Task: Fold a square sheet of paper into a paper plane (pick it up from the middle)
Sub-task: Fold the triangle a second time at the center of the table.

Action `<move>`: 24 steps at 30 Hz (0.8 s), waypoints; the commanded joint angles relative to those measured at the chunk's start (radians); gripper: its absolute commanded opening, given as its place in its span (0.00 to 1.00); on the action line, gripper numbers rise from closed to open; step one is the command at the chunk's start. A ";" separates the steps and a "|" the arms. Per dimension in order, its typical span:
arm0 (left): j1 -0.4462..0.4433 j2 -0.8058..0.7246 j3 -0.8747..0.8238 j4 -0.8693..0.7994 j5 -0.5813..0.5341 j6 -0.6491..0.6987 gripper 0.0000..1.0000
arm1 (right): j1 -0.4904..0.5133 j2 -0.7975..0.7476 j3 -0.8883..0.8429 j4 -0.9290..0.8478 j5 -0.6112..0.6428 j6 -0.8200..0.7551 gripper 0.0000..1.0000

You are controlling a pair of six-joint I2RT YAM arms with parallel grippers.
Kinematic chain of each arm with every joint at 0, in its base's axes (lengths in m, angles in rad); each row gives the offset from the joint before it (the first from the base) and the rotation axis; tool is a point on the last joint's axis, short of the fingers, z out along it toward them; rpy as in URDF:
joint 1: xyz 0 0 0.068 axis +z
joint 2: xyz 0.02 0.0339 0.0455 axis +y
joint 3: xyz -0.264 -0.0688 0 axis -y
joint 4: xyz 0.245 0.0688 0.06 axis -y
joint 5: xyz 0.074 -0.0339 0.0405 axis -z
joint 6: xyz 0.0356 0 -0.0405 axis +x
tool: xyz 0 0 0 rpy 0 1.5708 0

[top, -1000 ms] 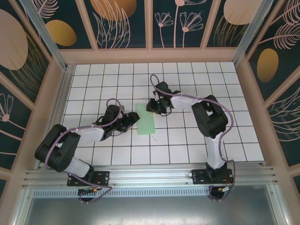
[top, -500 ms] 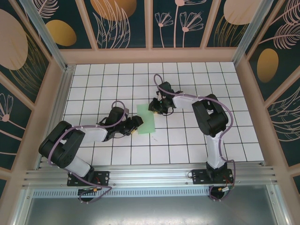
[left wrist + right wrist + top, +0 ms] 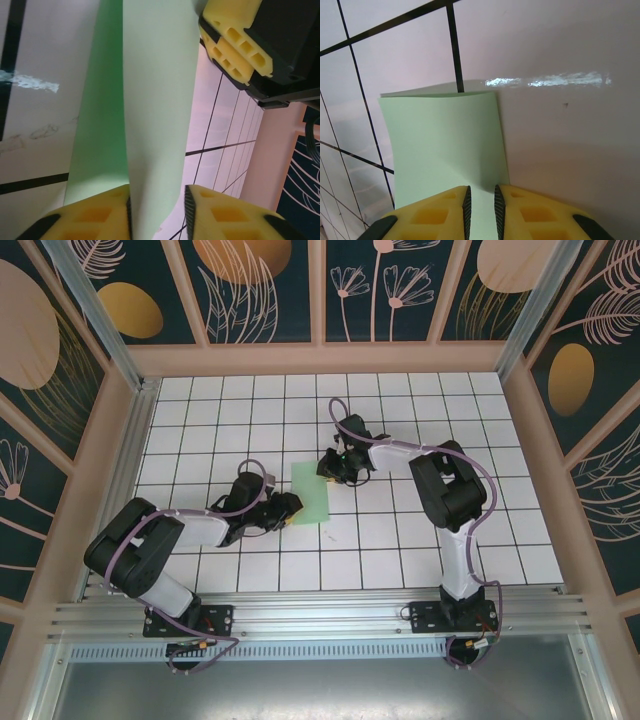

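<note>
Closest to the near edge of the counter (image 3: 420, 560) was the left gripper (image 3: 289, 507). It lay low over the tiles, and its tip was at the near left side of the paper (image 3: 313, 494). In its wrist view the yellow fingers (image 3: 215, 210) stood partly closed, with a raised flap of the paper running up between them. Whether they already pinched it firmly, I cannot tell.

The paper lay about in the middle of the counter, a little to the left of centre, as a narrow pale green strip. Its long axis ran almost straight from the near edge toward the far edge. Two layers showed in the left wrist view, so I judge it was folded once along its length.

Farther away, the right gripper (image 3: 330, 466) sat at the far right corner of the paper. Its fingers (image 3: 530, 210) were almost together, and their tips rested on the paper, with no edge held in the thin gap between them.

So the paper lay between the two grippers, which sat at opposite ends of its diagonal. From the left gripper it lay to the right and a little farther away, and from the right gripper it lay nearer and to the left. The left arm was nearer to the near half. The next fold probably depends on this long axis: the left flap would go across it while the far corner stays pinned.
</note>
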State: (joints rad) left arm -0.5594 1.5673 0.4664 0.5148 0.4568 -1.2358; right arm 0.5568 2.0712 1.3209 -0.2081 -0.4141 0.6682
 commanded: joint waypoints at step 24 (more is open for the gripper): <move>-0.007 -0.072 0.186 -0.593 -0.211 0.360 0.00 | 0.103 -0.161 -0.137 0.075 -0.067 -0.060 0.27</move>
State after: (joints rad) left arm -0.5594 1.5097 0.6216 -0.0132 0.2592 -0.9150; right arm 0.6624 1.8755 1.1885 -0.1593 -0.4553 0.6113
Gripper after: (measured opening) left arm 0.063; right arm 0.272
